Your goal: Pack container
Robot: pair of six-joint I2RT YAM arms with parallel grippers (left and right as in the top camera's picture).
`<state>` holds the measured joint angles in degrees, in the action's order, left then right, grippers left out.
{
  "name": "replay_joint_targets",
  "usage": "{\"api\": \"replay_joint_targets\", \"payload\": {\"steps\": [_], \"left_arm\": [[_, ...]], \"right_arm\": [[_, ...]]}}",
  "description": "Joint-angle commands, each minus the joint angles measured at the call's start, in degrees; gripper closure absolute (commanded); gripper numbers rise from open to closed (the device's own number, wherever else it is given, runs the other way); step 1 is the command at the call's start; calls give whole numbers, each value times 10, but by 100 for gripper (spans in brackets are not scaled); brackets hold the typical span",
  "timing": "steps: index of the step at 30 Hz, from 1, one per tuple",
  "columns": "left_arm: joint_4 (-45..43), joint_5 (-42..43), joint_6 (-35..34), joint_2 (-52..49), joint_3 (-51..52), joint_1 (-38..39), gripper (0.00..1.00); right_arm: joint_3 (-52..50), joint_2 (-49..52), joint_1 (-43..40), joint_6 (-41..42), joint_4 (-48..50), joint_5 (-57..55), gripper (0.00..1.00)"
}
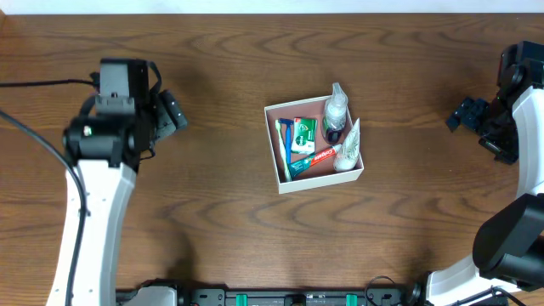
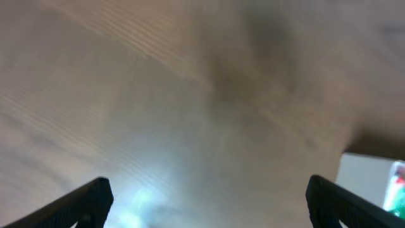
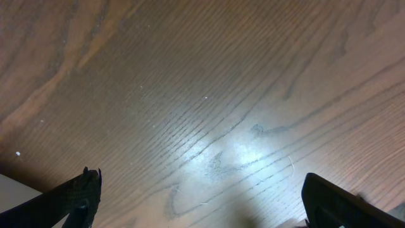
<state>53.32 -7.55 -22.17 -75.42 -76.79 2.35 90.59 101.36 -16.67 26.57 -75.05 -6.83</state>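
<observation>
Brown wood-grain table bears two white-and-black arms, left arm and right arm. Left gripper and right gripper both gape wide, holding nothing. One square white-walled container sits mid-table, well apart from both. It holds one clear bottle, one green packet and one red-and-white tube.

I see the square, shallow white-walled box with a pinkish-brown floor resting flat just right of the centre of the dark wooden table. It sits slightly askew to the table's edges, open-topped, with toiletries crowded inside.
</observation>
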Motion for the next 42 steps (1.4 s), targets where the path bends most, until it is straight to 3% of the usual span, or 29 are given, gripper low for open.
{"api": "replay_joint_targets", "payload": {"steps": [1, 10, 18, 23, 31, 42], "left_arm": [[-66, 58, 90, 78, 79, -3, 2], [-294, 72, 116, 370, 383, -10, 2], [-421, 72, 116, 577, 557, -10, 2], [-498, 83, 117, 631, 627, -10, 2], [-608, 85, 117, 638, 698, -10, 2], [-610, 85, 128, 706, 729, -11, 2]], "right_arm": [[-1, 0, -2, 8, 1, 2, 1], [-1, 0, -2, 8, 1, 2, 1], [-1, 0, -2, 8, 1, 2, 1], [-1, 0, -2, 8, 1, 2, 1], [-1, 0, -2, 8, 1, 2, 1], [-1, 0, -2, 8, 1, 2, 1]]}}
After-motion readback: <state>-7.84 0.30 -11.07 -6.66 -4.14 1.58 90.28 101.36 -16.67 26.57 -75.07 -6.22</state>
